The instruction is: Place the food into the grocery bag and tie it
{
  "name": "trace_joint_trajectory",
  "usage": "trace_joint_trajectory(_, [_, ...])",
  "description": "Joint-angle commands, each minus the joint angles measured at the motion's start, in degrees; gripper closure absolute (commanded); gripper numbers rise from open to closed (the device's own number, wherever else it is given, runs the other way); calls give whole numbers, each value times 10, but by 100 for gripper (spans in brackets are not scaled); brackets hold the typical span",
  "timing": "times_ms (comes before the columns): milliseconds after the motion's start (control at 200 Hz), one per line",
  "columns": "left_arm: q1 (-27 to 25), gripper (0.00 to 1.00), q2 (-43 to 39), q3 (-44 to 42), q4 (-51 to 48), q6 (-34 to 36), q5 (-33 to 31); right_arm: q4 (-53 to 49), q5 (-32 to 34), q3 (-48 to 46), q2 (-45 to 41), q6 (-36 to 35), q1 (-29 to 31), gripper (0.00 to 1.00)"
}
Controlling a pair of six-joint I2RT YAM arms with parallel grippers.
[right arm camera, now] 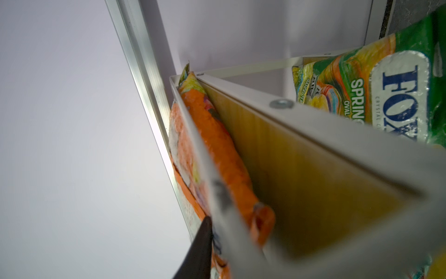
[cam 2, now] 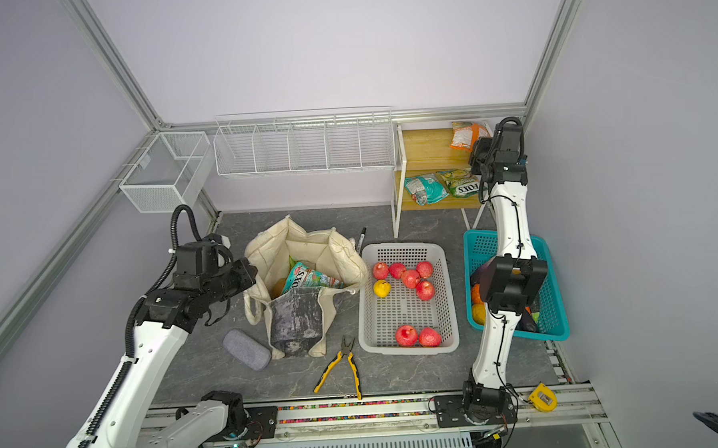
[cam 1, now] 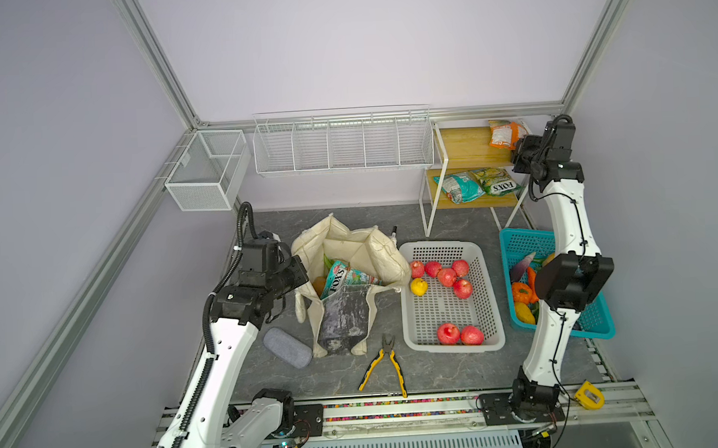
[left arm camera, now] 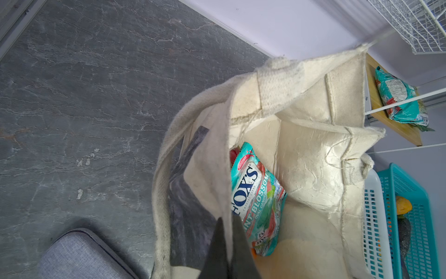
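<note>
Inside grocery bag, teal packet

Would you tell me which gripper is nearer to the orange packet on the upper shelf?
Right. The right gripper is at the orange packet; the left gripper is across the table, pinching the grocery bag.

Yellow-handled pliers lie flat on the dark grey stone-pattern tabletop, near the white perforated plastic basket's front corner, with a teal plastic basket just beside it. Grey oblong fabric case sits further left. White wire rack on the back wall, white mesh box on the left wall, two-tier wooden shelf in the back corner.
</note>
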Motion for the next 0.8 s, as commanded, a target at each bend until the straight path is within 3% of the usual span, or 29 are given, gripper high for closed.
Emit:
trace_joint_trajectory(0, [-3,100,5,-2,8,7,-8,13,4,-10,5,43,-1,85])
trace_joint_trajectory(120, [-3,100,6,-2,10,7,-6,15,0,-13,-5,41,-1,92])
trace_joint_trajectory(355, [-3,100,4,-5,10,7,-5,27,-16,-26,-48,18,6,93])
trace_joint_trajectory(795, [-2,100,-9,-5,1,11,-4,20,-46,-12,-142,-119,47,93])
